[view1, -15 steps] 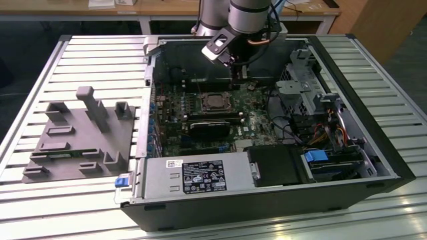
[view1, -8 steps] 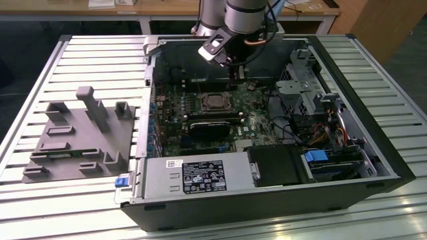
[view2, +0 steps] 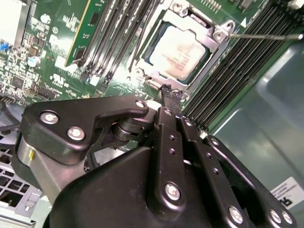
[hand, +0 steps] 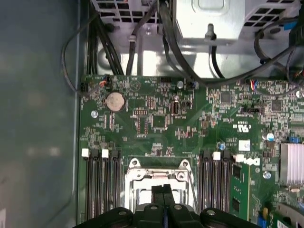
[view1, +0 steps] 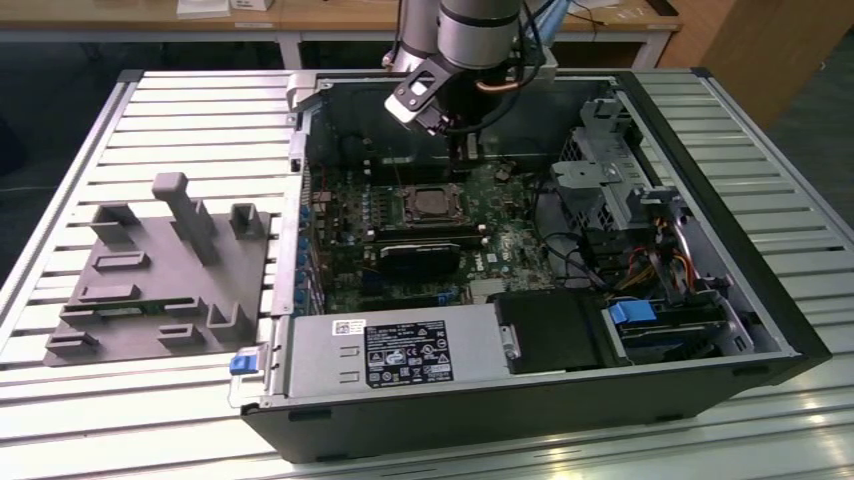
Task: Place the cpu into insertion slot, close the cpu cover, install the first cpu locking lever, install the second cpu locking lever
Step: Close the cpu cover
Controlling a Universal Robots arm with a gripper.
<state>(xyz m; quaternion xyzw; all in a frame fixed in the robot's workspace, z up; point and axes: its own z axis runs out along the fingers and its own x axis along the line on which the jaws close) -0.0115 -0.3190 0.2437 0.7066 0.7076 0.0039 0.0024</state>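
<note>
The cpu [view2: 183, 50], silvery and square, lies in the insertion slot [view1: 430, 203] on the green motherboard. The cpu cover [view2: 216, 35], a thin metal frame, lies flat around it; its rim [hand: 134, 175] shows in the first wrist view too. A thin locking lever rod [view2: 266, 35] sticks out past one corner of the cover. My gripper [view2: 171, 92] is shut with nothing between its fingers. Its tip hangs just above the cover's edge [hand: 163, 191]. In the exterior view the gripper [view1: 463, 150] reaches down into the case behind the slot.
Long black memory slots [view2: 114, 38] flank the socket on both sides. A black heatsink block [view1: 420, 258] and the power supply [view1: 387, 355] lie nearer the front. Cables [hand: 142, 28] and a drive cage [view1: 601, 170] crowd the case. A grey fixture plate [view1: 160, 270] sits on the exterior view's left.
</note>
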